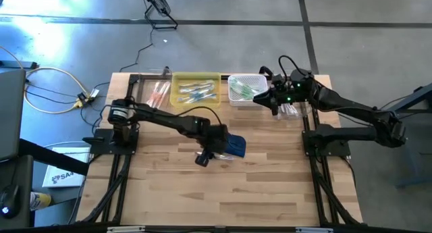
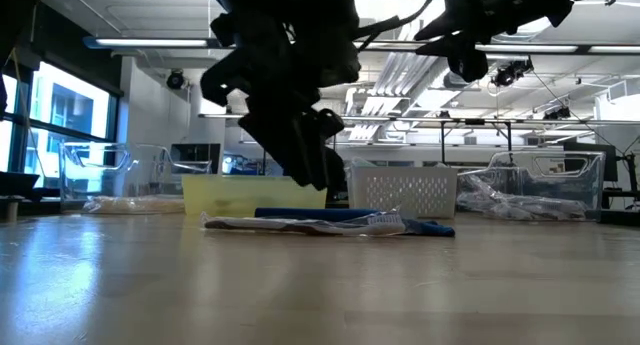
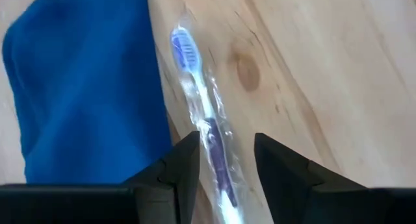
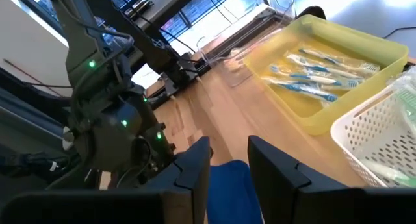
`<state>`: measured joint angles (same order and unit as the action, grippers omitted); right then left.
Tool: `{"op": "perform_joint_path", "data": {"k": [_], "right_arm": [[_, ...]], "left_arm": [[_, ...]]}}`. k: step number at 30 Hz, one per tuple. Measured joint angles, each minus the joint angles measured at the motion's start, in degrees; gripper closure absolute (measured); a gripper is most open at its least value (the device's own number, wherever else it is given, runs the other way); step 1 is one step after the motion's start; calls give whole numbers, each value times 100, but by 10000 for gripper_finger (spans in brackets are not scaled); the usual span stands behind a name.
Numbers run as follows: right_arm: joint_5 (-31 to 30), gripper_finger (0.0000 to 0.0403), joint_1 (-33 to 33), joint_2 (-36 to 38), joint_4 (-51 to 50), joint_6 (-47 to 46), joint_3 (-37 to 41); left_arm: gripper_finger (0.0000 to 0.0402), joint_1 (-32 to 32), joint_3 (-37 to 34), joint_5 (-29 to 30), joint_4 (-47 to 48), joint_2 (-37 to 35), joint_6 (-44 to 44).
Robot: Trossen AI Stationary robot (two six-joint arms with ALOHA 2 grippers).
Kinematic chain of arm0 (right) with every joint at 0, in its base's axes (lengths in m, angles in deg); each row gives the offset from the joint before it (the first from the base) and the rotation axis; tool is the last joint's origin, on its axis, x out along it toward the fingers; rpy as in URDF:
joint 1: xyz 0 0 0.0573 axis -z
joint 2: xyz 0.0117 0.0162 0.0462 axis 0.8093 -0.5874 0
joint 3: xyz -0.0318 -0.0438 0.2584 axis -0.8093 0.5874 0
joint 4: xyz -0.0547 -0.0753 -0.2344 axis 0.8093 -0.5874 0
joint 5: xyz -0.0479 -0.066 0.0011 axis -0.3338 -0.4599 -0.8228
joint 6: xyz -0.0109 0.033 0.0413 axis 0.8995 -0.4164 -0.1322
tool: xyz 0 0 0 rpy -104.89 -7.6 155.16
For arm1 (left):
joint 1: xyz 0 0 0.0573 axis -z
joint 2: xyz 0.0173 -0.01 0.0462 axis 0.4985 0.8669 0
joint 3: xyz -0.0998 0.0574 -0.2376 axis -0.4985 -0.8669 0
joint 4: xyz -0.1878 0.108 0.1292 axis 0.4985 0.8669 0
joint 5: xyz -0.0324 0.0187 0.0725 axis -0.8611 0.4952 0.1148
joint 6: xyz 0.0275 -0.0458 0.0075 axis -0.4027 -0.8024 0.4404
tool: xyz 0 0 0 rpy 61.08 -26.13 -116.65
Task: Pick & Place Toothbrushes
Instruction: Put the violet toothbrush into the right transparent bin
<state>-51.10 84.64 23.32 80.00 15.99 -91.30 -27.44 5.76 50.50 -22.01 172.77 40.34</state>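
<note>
Left gripper (image 3: 224, 169), fingers spread, straddles the handle of a purple wrapped toothbrush (image 3: 201, 117) lying on the table (image 1: 223, 192) beside a blue pouch (image 3: 84, 87) at frame centre. "SAM…" legible on the white box at left. Right gripper (image 1: 275, 106), fingers parted and empty, hangs upper right by the white basket (image 1: 246, 88).

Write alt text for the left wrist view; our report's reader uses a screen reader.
The left gripper, jaws open, straddles the handle of a plastic-wrapped purple toothbrush lying on the wooden table. A dark blue pouch lies right beside the toothbrush.
</note>
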Motion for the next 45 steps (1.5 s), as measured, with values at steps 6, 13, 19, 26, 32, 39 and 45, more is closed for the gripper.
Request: {"op": "perform_joint_path", "data": {"k": [6, 13, 19, 26, 32, 39, 45], "right_arm": [[0, 306, 0, 0, -74, 4, 2], [0, 306, 0, 0, -92, 4, 2], [0, 306, 0, 0, -90, 4, 2], [0, 306, 0, 0, -91, 4, 2], [0, 306, 0, 0, -90, 4, 2], [2, 306, 0, 0, -90, 2, 2], [2, 306, 0, 0, -90, 2, 4]], "left_arm": [[261, 205, 0, 458, -9, 32, -162], [261, 371, -2, 824, 13, 32, -278], [261, 359, -164, 887, -14, 32, -404], [261, 358, -476, 889, -51, 35, -671], [261, 358, -621, 1016, -108, 35, -798], [261, 361, -814, 1322, -346, 24, -1181], [272, 361, -818, 1332, -350, 24, -1174]]}}
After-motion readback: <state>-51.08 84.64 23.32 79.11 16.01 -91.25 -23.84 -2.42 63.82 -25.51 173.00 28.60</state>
